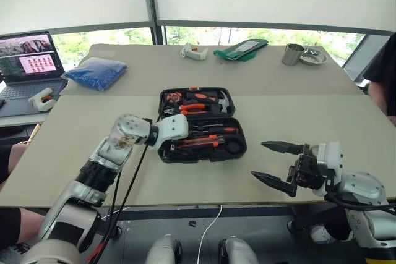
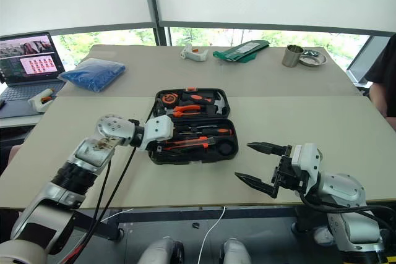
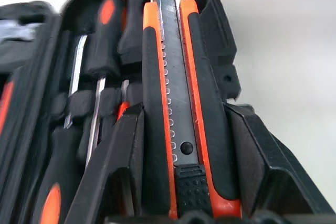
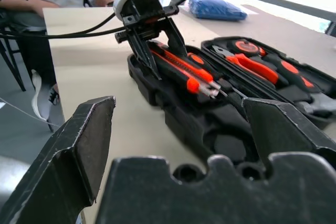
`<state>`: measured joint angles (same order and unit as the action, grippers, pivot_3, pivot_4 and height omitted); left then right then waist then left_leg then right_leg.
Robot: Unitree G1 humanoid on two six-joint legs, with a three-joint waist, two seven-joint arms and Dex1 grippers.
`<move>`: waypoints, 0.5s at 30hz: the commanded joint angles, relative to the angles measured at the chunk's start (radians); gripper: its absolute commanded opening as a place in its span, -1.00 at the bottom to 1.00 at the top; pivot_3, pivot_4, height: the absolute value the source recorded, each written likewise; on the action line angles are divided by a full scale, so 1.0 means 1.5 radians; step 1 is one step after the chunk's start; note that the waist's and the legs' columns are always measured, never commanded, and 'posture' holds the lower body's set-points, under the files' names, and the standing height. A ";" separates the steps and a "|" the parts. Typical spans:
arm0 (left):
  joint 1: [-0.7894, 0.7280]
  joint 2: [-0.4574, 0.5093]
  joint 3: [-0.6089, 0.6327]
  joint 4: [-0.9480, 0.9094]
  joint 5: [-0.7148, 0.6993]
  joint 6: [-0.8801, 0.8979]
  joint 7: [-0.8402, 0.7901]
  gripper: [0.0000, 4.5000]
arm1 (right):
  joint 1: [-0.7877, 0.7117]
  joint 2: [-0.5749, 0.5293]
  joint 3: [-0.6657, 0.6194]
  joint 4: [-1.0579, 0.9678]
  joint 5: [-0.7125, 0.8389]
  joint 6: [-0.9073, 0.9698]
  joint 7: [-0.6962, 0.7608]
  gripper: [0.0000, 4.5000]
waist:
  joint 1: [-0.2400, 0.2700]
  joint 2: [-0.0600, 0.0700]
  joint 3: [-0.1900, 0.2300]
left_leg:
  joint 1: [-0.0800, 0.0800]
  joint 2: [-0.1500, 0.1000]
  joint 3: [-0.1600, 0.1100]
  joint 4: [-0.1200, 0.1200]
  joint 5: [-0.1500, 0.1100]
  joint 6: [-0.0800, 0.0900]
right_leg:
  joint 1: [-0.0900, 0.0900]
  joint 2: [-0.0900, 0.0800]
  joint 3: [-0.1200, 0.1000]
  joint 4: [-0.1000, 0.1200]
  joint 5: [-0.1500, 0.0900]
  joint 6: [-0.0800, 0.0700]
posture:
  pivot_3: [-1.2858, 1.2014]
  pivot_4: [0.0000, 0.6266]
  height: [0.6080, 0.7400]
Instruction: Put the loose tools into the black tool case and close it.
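Observation:
The black tool case [image 1: 204, 156] lies open at the middle of the table, with orange-and-black tools in both halves. My left gripper [image 1: 184, 140] reaches over the near half from the left. It is shut on the black-and-orange utility knife [image 3: 176, 103], which lies lengthwise between its fingers [image 3: 115, 161]. The knife [image 4: 178, 66] sits low over the near half's slots; I cannot tell whether it rests in one. A black-and-orange screwdriver [image 3: 105, 30] lies in the case beside it. My right gripper [image 1: 258, 160] hovers open to the right of the case, holding nothing.
A blue bag [image 1: 96, 72] and a laptop [image 1: 28, 60] are at the far left. A white gun-shaped item [image 1: 193, 51] [image 1: 43, 98], a green packet [image 1: 241, 49], a metal cup [image 1: 292, 54] and a dish [image 1: 312, 58] lie along the far side. A person [image 1: 383, 72] stands at the right edge.

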<state>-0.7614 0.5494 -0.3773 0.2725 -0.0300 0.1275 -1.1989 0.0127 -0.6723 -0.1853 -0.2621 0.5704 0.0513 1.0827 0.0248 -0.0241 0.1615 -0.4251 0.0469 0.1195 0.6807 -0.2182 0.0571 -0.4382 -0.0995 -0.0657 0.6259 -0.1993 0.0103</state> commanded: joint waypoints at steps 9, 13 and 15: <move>-0.028 0.013 -0.014 0.025 0.058 -0.025 -0.036 -0.22 | 0.020 -0.002 -0.019 -0.051 0.004 0.000 -0.026 1.00 | -0.002 0.000 0.000 | 0.000 0.001 -0.001 0.000 0.000 0.000 | 0.000 0.000 0.000 0.000 0.000 0.000 | 0.03 -0.52 1.00; -0.025 0.015 -0.021 0.010 0.065 0.001 -0.049 -0.22 | 0.014 -0.002 -0.013 -0.046 0.002 0.000 -0.029 1.00 | -0.002 0.000 0.000 | 0.000 0.001 -0.001 0.000 0.000 0.000 | 0.000 0.000 0.000 0.000 0.000 0.000 | 0.03 -0.52 1.00; -0.025 0.013 -0.024 0.002 0.068 0.019 -0.050 -0.22 | 0.009 -0.002 -0.007 -0.043 0.000 -0.001 -0.028 1.00 | -0.002 0.000 0.000 | 0.000 0.001 -0.001 0.000 0.000 0.000 | 0.000 0.000 0.000 0.000 0.000 0.000 | 0.03 -0.52 1.00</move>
<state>-0.7891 0.5681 -0.4003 0.3074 0.0602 0.1223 -1.2559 0.0440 -0.6724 -0.1888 -0.3044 0.5697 0.0516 1.0417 0.0214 -0.0241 0.1615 -0.4251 0.0483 0.1185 0.6812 -0.2181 0.0570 -0.4378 -0.0993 -0.0651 0.6259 -0.1994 0.0101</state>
